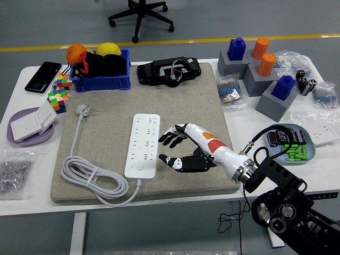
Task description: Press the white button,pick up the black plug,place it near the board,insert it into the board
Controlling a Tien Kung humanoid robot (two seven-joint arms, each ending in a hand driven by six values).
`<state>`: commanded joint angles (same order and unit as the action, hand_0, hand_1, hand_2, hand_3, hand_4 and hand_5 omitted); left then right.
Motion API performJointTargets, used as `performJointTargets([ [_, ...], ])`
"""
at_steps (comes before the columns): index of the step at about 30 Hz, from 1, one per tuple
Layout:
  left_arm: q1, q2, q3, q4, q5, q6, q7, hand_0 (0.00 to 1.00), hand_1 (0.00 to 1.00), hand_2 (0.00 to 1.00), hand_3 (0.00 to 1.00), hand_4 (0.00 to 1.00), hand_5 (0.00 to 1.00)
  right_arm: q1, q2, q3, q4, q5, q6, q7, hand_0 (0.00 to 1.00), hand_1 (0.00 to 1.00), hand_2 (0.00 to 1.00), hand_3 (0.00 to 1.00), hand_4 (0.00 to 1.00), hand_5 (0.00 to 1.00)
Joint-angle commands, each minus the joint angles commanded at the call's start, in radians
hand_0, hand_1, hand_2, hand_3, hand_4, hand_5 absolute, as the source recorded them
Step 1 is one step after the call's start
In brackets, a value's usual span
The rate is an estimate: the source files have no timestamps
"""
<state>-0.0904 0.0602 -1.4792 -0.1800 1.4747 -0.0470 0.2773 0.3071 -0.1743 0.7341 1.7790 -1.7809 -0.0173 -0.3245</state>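
We see the right hand (178, 149) just beside the right edge of the white power strip (144, 145). Its fingers (169, 139) are spread out and hold nothing. The thumb points at the strip's lower end, near the white button (139, 167).

The strip lies flat on a gray mat (106, 114) on the white table (26, 204). Its white cord (87, 172) loops on the mat and ends in a white plug (83, 110), well apart from the hand. A black device (169, 72) sits at the mat's far edge beside a blue bin (101, 81). We cannot tell which thing is the black plug.
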Motion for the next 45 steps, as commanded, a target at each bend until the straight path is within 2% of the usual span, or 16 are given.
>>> performJointTargets([
  [6, 0.008, 0.000, -0.015, 0.000, -0.001, 0.004, 0.000, 0.652, 0.648, 0.645, 0.690, 0.602, 0.033, 0.079, 0.032, -0.091, -0.026, -0.071, 0.003, -0.094, 0.387, 0.311, 0.386, 0.671, 0.629, 0.233],
  [7, 0.010, 0.001, -0.021, 0.000, 0.004, 0.004, 0.002, 0.651, 0.647, 0.645, 0.690, 0.601, 0.039, 0.093, 0.039, -0.109, -0.033, -0.088, -0.002, -0.107, 0.228, 0.168, 0.232, 0.691, 0.562, 0.213],
  [13, 0.019, 0.004, -0.060, 0.000, 0.045, 0.003, 0.012, 0.651, 0.647, 0.645, 0.690, 0.601, 0.039, 0.159, 0.076, -0.177, -0.081, -0.127, -0.010, -0.143, 0.228, 0.168, 0.232, 0.691, 0.562, 0.213],
  [14, 0.019, 0.003, -0.062, 0.000, 0.046, 0.003, 0.012, 0.651, 0.646, 0.645, 0.690, 0.598, 0.037, 0.175, 0.085, -0.190, -0.099, -0.131, -0.008, -0.152, 0.085, 0.069, 0.169, 0.707, 0.530, 0.182],
  [18, 0.017, 0.003, -0.059, 0.000, 0.047, 0.003, 0.011, 0.651, 0.646, 0.645, 0.690, 0.598, 0.037, 0.217, 0.106, -0.228, -0.149, -0.137, 0.005, -0.179, 0.085, 0.069, 0.169, 0.707, 0.530, 0.182],
  [19, 0.016, 0.003, -0.059, 0.000, 0.050, 0.003, 0.011, 0.651, 0.647, 0.645, 0.689, 0.597, 0.038, 0.228, 0.111, -0.240, -0.164, -0.136, 0.009, -0.184, 0.002, 0.002, 0.132, 0.688, 0.379, 0.094],
  [25, 0.012, 0.005, -0.059, 0.000, 0.051, 0.003, 0.010, 0.651, 0.647, 0.645, 0.689, 0.597, 0.038, 0.256, 0.128, -0.298, -0.231, -0.120, 0.017, -0.191, 0.002, 0.002, 0.132, 0.688, 0.379, 0.094],
  [26, 0.012, 0.005, -0.058, 0.000, 0.050, 0.003, 0.010, 0.652, 0.647, 0.645, 0.687, 0.596, 0.040, 0.258, 0.130, -0.305, -0.240, -0.119, 0.017, -0.191, 0.002, 0.002, 0.118, 0.668, 0.303, 0.026],
  [34, 0.012, 0.004, -0.058, 0.000, 0.048, 0.003, 0.010, 0.651, 0.646, 0.643, 0.688, 0.595, 0.038, 0.264, 0.146, -0.334, -0.310, -0.110, 0.003, -0.182, 0.002, 0.002, 0.114, 0.669, 0.283, 0.002],
  [45, 0.011, 0.004, -0.056, 0.000, 0.049, 0.003, 0.010, 0.652, 0.647, 0.643, 0.688, 0.593, 0.037, 0.269, 0.167, -0.344, -0.364, -0.115, -0.011, -0.170, 0.002, 0.002, 0.114, 0.658, 0.279, 0.002],
])
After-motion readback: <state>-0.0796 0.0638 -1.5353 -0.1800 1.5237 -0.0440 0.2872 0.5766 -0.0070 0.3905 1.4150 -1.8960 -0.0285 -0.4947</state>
